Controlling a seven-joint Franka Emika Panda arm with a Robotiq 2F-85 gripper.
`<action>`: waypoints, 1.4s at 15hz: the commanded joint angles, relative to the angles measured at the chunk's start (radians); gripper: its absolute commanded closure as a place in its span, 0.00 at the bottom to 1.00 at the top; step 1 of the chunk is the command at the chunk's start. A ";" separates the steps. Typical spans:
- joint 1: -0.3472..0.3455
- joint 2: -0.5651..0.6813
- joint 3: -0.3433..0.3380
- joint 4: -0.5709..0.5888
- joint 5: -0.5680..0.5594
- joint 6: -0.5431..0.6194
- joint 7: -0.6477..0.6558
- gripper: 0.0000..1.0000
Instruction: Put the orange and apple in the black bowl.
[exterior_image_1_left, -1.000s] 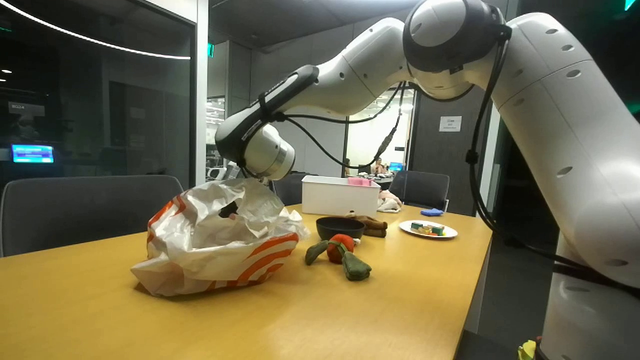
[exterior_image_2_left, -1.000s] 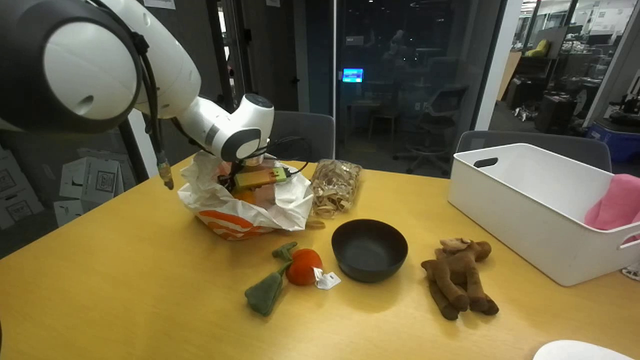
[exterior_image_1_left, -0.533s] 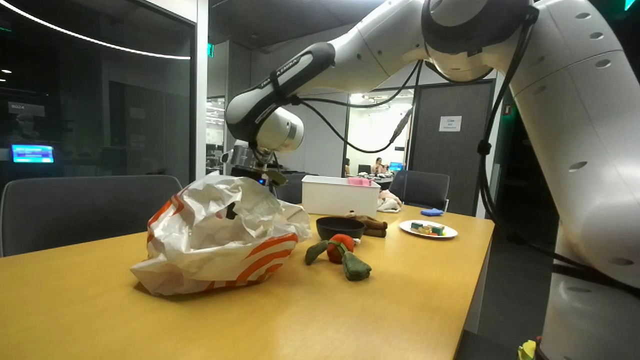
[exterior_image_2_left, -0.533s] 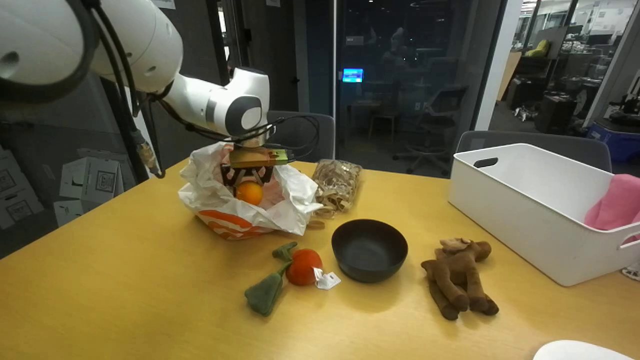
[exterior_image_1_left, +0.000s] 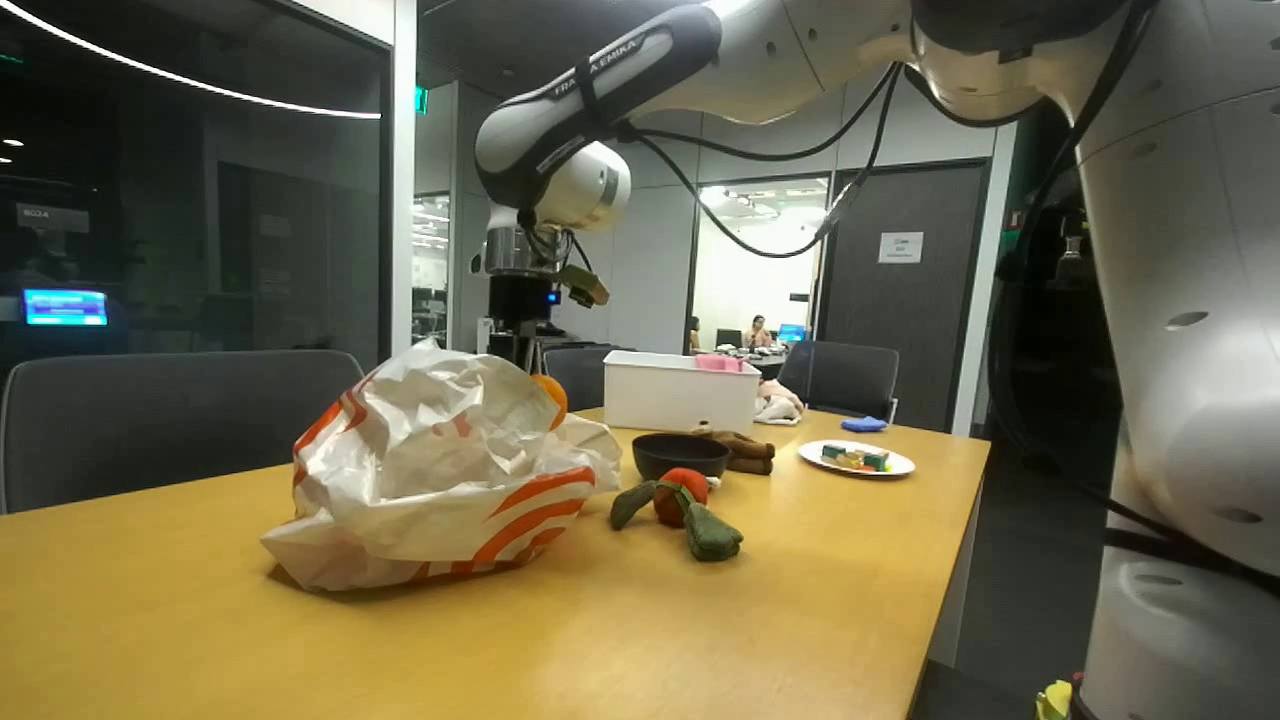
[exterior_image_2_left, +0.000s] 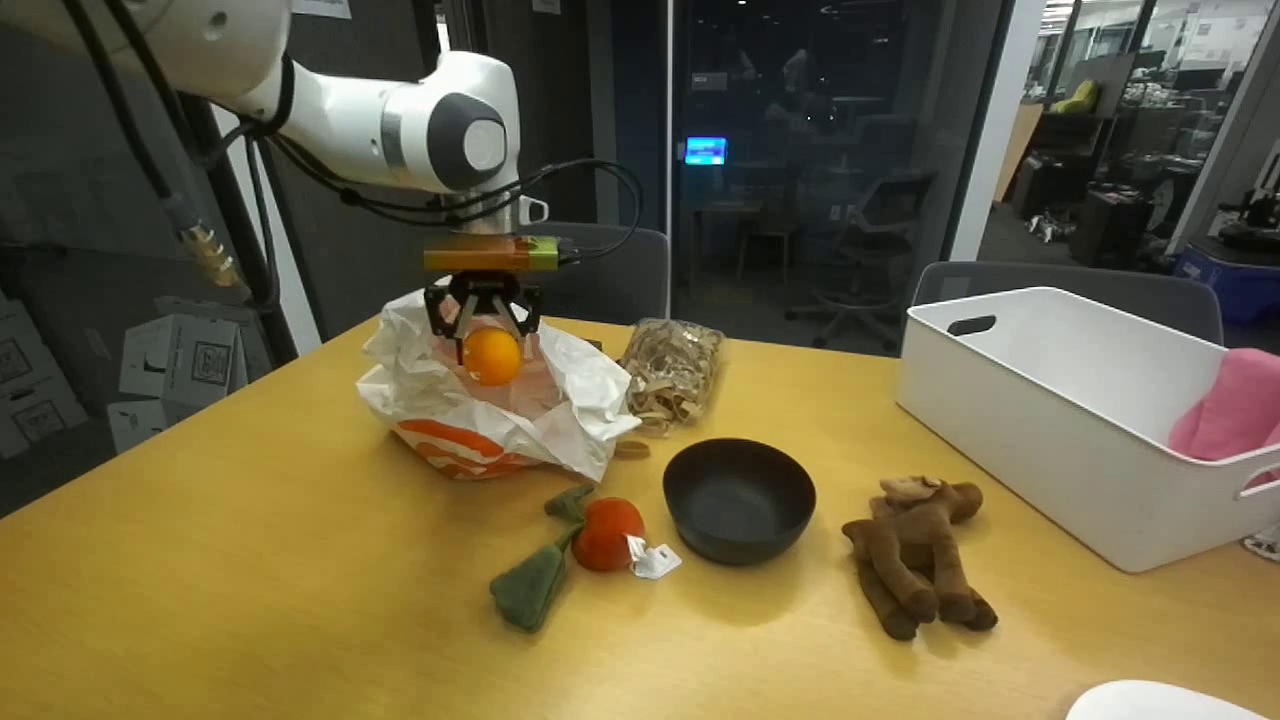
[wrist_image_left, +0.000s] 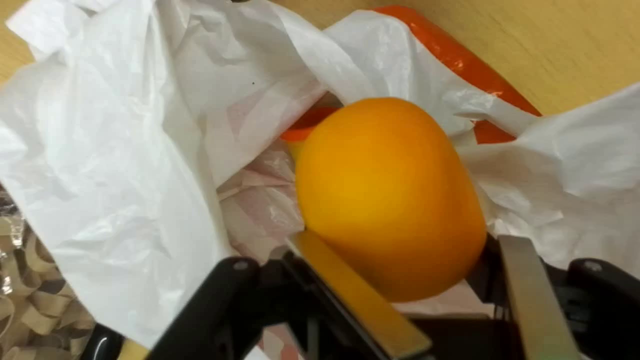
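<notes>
1. The orange (wrist_image_left: 390, 200) is caught between the two fingers (wrist_image_left: 357, 295), which squeeze it from both sides.
2. It has just come up. A second ago the fingers were deep in the white plastic bag (exterior_image_2_left: 585, 390); now the orange is at the bag's mouth. In an exterior view the bag hides part of it, so I can't tell if it is all the way out.
3. I think this means the pick-up worked. Next it needs to go up a bit more, then across, then down. It looks round and smooth, so it might slip.
4. The bag sits open on the worktop (exterior_image_2_left: 300, 590). A red thing (wrist_image_left: 302, 133) shows inside, under the orange. It is too hidden to name, so I can't say if it is the apple.
5. The black bowl (exterior_image_2_left: 735, 510) is near the bag. I see no fruit in it, so both parts of the job look unfinished.
6. Just beside the bowl lies a red and green stuffed toy (exterior_image_2_left: 605, 535). I can't tell if this is meant to be the apple.
7. Farther off, a white bin (exterior_image_2_left: 1030, 460) holds a pink thing (exterior_image_2_left: 1230, 405), and a white plate (exterior_image_1_left: 903, 466) holds green and tan bits (exterior_image_1_left: 855, 459), too small to name.
</notes>
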 joint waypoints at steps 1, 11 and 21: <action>0.016 -0.115 -0.020 -0.037 -0.038 -0.036 0.069 0.60; -0.040 -0.330 -0.154 -0.283 -0.287 0.082 0.381 0.60; -0.136 -0.276 -0.258 -0.434 -0.494 0.473 0.509 0.60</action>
